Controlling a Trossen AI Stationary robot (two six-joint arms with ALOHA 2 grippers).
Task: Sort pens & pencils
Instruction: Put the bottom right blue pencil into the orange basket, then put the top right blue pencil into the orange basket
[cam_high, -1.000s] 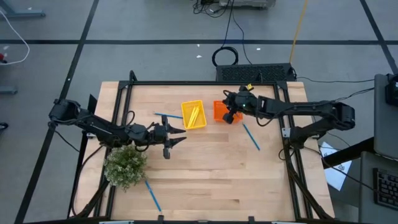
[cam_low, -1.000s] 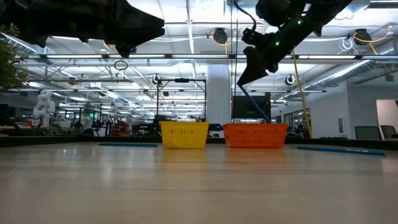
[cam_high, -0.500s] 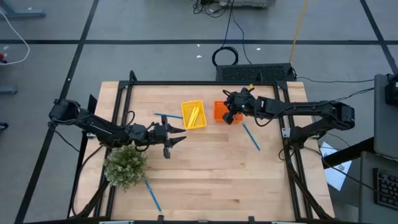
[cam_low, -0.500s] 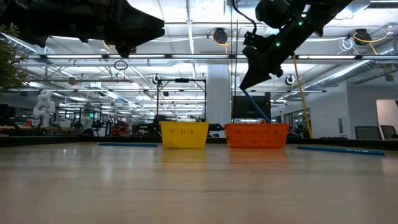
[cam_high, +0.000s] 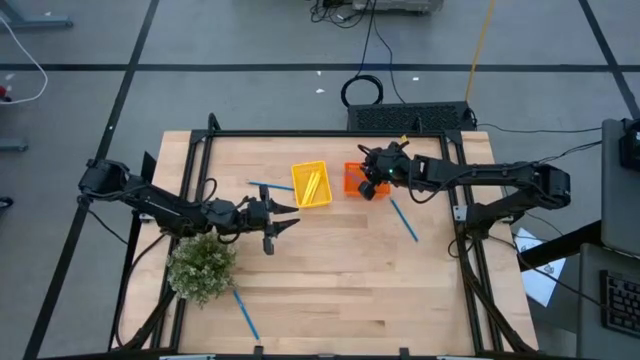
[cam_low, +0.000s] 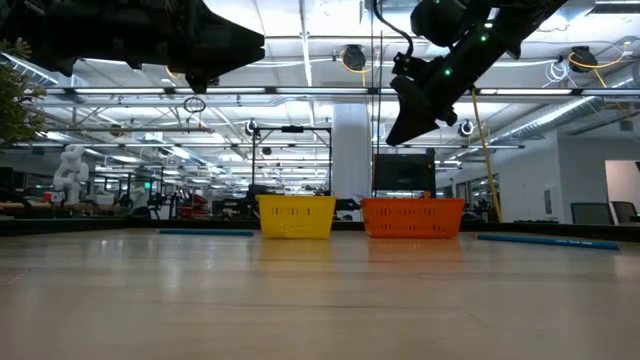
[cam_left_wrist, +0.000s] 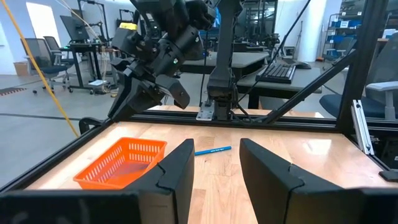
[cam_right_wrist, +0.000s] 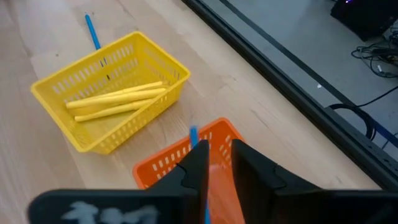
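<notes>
My right gripper (cam_high: 368, 187) hovers over the orange basket (cam_high: 352, 178), fingers a little apart and holding nothing (cam_right_wrist: 219, 152). A blue pen (cam_right_wrist: 193, 134) lies in that basket, one end up at its rim. Two yellow pencils (cam_right_wrist: 115, 99) lie in the yellow basket (cam_high: 312, 184). Three more blue pens lie flat on the table: one left of the yellow basket (cam_high: 265, 186), one right of the orange basket (cam_high: 403, 219), one near the front edge (cam_high: 245, 314). My left gripper (cam_high: 285, 222) waits open above the table's middle left (cam_left_wrist: 216, 155).
A bushy green plant (cam_high: 202, 265) stands under my left arm at the table's left. A black frame (cam_high: 330, 133) rings the tabletop. Bare wood lies in the table's middle and near right. In the low view both baskets (cam_low: 412, 216) stand at the far side.
The blue pen that hung slanting below my right gripper has dropped into the orange basket and no longer shows under the fingers in the low view. The right gripper has stayed over the basket.
</notes>
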